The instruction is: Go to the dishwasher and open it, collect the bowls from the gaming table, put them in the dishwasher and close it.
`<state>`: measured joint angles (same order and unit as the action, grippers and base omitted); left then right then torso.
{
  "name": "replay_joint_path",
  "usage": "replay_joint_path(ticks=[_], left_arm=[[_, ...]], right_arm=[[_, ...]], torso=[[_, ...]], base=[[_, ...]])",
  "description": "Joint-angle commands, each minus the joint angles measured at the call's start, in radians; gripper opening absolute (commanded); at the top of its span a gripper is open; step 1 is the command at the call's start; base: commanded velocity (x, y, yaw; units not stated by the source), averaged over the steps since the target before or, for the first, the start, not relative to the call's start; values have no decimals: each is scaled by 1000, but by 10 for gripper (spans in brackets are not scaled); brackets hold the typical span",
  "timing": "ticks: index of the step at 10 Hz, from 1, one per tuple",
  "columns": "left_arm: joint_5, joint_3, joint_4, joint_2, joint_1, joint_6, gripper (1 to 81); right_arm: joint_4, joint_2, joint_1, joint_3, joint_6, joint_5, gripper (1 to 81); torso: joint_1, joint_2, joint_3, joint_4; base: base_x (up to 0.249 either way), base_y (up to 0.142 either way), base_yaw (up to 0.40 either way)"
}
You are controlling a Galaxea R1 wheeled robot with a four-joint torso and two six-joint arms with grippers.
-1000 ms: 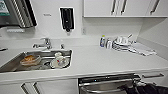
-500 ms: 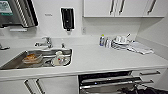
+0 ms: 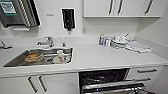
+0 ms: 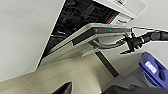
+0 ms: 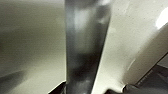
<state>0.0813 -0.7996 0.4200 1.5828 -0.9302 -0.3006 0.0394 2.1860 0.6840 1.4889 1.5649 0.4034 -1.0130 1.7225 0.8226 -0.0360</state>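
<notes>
The dishwasher (image 3: 105, 80) sits under the white counter (image 3: 105, 58), just right of the sink, and its door (image 3: 112, 88) is hanging partway open, tilted out from the top so the dark inside with its wire racks shows above the steel edge. From the left wrist view the door (image 4: 100, 32) leans out at a slant over the pale wood-look floor (image 4: 50, 77), and a small light glows on its top edge. At the door's handle (image 4: 107, 45) the right gripper (image 4: 130, 45) comes in on its dark arm, right up at the handle's end; whether its fingers are clamped round the bar or just resting there I cannot tell. In the right wrist view a blurred grey metal bar (image 5: 85, 50) stands very close against the pale door front. A dark tip of the left gripper (image 4: 63, 89) pokes in low over the floor; I cannot tell how wide it stands. Up on the counter, the steel sink (image 3: 40, 57) holds some crockery, with a tap (image 3: 47, 41) behind it. A small bottle (image 3: 101, 40) and a pile of dishes (image 3: 120, 41) sit toward the right corner. A black dispenser (image 3: 68, 19) hangs on the wall, and white cabinets (image 3: 120, 7) run above.
</notes>
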Motion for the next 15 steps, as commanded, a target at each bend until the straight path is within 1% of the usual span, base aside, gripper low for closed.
replay_joint_path(ticks=[1, 2, 3, 5, 7, 9, 10, 12, 14, 15], left_arm=[[-9, 28, 13, -43, 72, -2, 811], [-9, 26, 14, -39, 72, -2, 811], [-17, 26, 14, -39, 73, -2, 811], [-18, 26, 14, -32, 72, -2, 811], [-38, 16, 14, -20, 72, -2, 811], [-47, 14, 14, 3, 70, -2, 811], [-63, 6, 13, 14, 70, -2, 811], [-67, 5, 14, 24, 70, -2, 811], [-78, 5, 14, 24, 70, -2, 811], [-80, 5, 13, 28, 70, -2, 811]], right_arm=[[-15, -38, -77, -15, 9, 85, 811], [-13, -42, -56, -10, 27, 39, 811], [-16, -42, -36, 3, 29, 15, 811], [-16, -42, -19, 10, 27, 12, 811], [-7, -27, 6, 14, 26, 3, 811], [-9, -3, 35, 51, 24, -25, 811], [-7, 8, 49, 57, 24, -31, 811], [-7, 40, 85, 86, 21, -77, 811], [-7, 50, 110, 92, 20, -83, 811], [-7, 47, 122, 97, 20, -100, 811]], torso=[[0, 0, 0, 0], [0, 0, 0, 0], [-1, -1, 1, 0], [0, 0, 0, 0], [0, 0, 0, 0], [-1, 0, 1, 0], [-1, 0, 0, 0], [0, 0, 0, 0], [0, 0, 0, 0], [0, 0, 0, 0]], base=[[-73, 0, 0], [-77, 0, 0], [-77, 0, 0], [-77, 0, 0], [-77, 0, 0], [-78, 0, 0], [-78, 0, 0], [-78, 0, 0], [-78, 0, 0], [-78, 0, 0]])
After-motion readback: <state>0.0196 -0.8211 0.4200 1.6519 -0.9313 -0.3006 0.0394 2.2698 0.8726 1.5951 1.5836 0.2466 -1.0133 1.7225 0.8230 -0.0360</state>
